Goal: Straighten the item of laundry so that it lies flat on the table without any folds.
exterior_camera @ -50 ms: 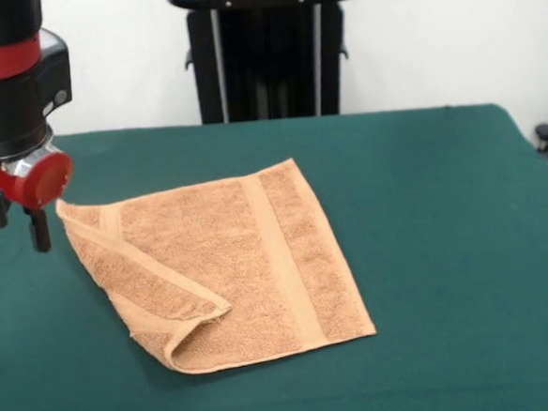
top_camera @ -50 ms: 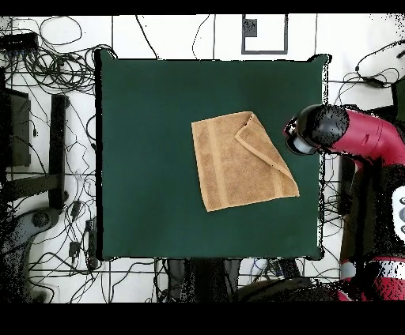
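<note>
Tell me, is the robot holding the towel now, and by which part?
No, it is not holding the towel. The gripper hangs beside the towel's far corner, partly cut off at the picture's edge.

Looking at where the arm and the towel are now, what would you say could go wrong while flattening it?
1. The towel has one edge strip folded over on itself. A grasp at the fold could pinch both layers, so the flap might not open.
2. The gripper hangs beside the towel's far corner near the table edge. Pulling that corner outward could drag cloth over the edge.
3. Nothing weighs the towel down, so a tug may slide it whole instead of unfolding it.
</note>
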Action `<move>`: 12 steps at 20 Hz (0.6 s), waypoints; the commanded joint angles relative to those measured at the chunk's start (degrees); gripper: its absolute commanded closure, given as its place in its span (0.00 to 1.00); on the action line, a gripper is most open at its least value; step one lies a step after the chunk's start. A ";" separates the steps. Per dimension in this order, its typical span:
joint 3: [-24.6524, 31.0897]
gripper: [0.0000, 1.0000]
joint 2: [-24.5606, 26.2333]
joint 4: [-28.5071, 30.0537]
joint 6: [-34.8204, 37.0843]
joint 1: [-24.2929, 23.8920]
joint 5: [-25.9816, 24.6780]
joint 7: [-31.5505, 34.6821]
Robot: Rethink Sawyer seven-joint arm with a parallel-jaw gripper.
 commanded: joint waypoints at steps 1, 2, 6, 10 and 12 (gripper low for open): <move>3.97 0.00 1.33 9.63 -2.55 1.63 0.38 -3.25; 4.50 0.00 1.53 10.18 -2.90 1.34 0.70 -3.61; 5.75 0.00 1.76 11.90 -3.75 1.02 1.81 -3.46; 5.30 0.00 1.12 14.04 -4.63 2.03 2.40 -1.00; 5.29 0.00 1.04 14.76 -4.83 2.34 2.62 -0.37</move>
